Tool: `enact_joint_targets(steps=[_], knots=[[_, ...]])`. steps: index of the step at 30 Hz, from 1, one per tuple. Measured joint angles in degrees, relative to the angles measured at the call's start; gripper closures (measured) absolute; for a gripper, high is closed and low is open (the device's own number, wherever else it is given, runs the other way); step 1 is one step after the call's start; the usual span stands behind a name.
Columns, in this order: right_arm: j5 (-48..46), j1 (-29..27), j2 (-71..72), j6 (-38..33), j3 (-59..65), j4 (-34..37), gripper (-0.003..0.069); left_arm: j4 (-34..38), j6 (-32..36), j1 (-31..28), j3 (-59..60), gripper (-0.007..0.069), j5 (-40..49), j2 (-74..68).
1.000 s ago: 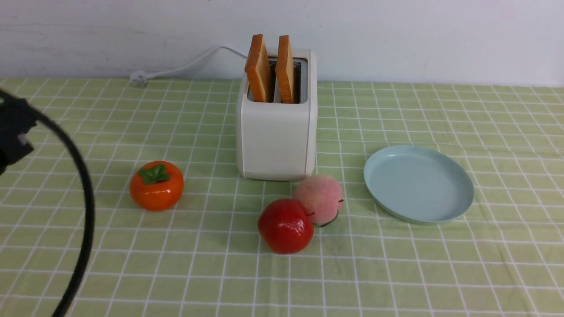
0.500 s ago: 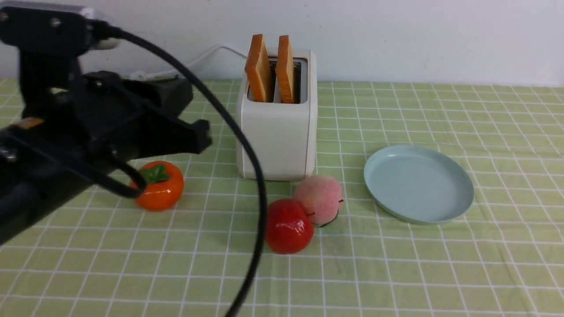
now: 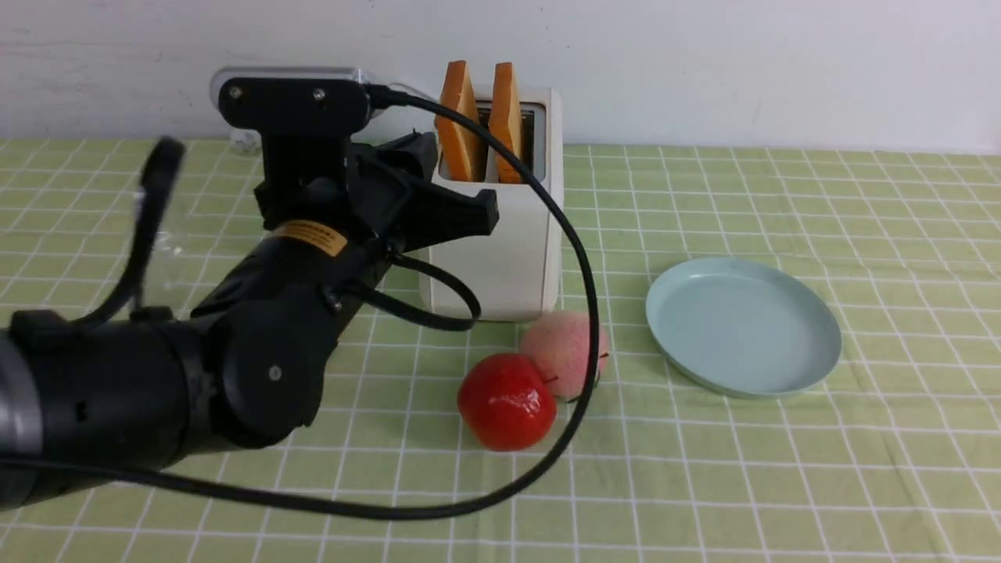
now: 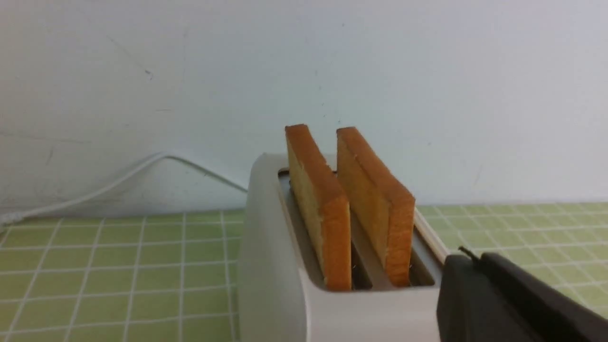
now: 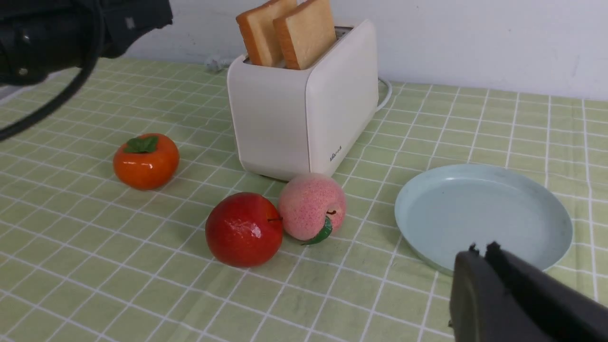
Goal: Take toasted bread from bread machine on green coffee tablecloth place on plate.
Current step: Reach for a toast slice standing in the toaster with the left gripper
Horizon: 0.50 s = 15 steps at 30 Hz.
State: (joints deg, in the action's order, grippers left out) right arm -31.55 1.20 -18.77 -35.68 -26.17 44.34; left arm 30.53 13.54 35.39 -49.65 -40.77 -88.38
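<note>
Two slices of toasted bread (image 3: 457, 102) (image 3: 507, 117) stand upright in the slots of the cream-white bread machine (image 3: 508, 258) on the green coffee tablecloth (image 3: 782, 485). My left gripper (image 3: 489, 215) hovers against the bread machine's front left side, just below the slices. In the left wrist view the left gripper (image 4: 468, 259) shows its fingers together with nothing between them, close to the right slice (image 4: 375, 199). The pale blue-green plate (image 3: 743, 324) lies bare to the right of the bread machine. My right gripper (image 5: 479, 249) is shut well back from the plate, out of the front view.
A red apple (image 3: 507, 400) and a pink peach (image 3: 565, 352) touch each other in front of the bread machine. An orange persimmon (image 5: 145, 161) sits to its left, hidden behind my left arm in the front view. The white cord (image 4: 118, 180) runs along the wall.
My left arm has swept in from the left edge to the bread machine's front, and now covers the persimmon in the front view. Bread, plate and fruit have not moved.
</note>
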Motion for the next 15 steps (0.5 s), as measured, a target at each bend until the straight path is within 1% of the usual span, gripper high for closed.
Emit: enact_joint_targets(steps=[1, 3, 4, 5, 7, 9, 10, 11, 13, 15], knots=[[0.6, 0.0, 0.0, -0.1, 0.0, 0.0, 0.0637, -4.3, -6.7, -1.6, -0.1, 0.0515, -1.4, -1.6], [1.0, 0.0, 0.0, -0.1, 0.0, 0.1, 0.0638, -10.0, -15.5, -4.2, -0.1, 0.0436, -3.2, -3.8], [1.1, 0.0, 0.0, -0.1, 0.0, 0.1, 0.0638, -10.6, -17.0, -4.4, -0.2, 0.0427, -3.3, -4.0], [1.5, 0.0, 0.0, -0.1, -0.1, 0.1, 0.0636, -14.8, -21.2, -6.0, -0.4, 0.0368, -4.0, -5.4], [2.2, 0.0, 0.0, -0.1, -0.3, 0.1, 0.0633, -21.3, -27.8, -8.8, -1.8, 0.0284, -4.4, -7.8], [2.8, 0.0, 0.0, -0.1, -0.3, 0.1, 0.063, -26.5, -32.1, -10.2, -3.6, 0.0235, -4.7, -10.0], [2.9, 0.0, 0.0, -0.1, -0.3, 0.1, 0.0629, -26.9, -32.4, -10.3, -3.6, 0.0226, -4.7, -10.4], [3.3, 0.0, 0.0, -0.1, -0.3, 0.1, 0.0627, -30.1, -34.4, -10.7, -5.4, 0.0204, -4.7, -12.1], [3.7, 0.0, 0.0, -0.1, -0.3, 0.1, 0.0626, -32.5, -34.8, -10.9, -7.6, 0.0194, -4.7, -14.1], [3.8, 0.0, 0.0, -0.1, -0.3, 0.2, 0.0625, -33.2, -34.8, -10.9, -9.8, 0.0191, -4.7, -16.0]])
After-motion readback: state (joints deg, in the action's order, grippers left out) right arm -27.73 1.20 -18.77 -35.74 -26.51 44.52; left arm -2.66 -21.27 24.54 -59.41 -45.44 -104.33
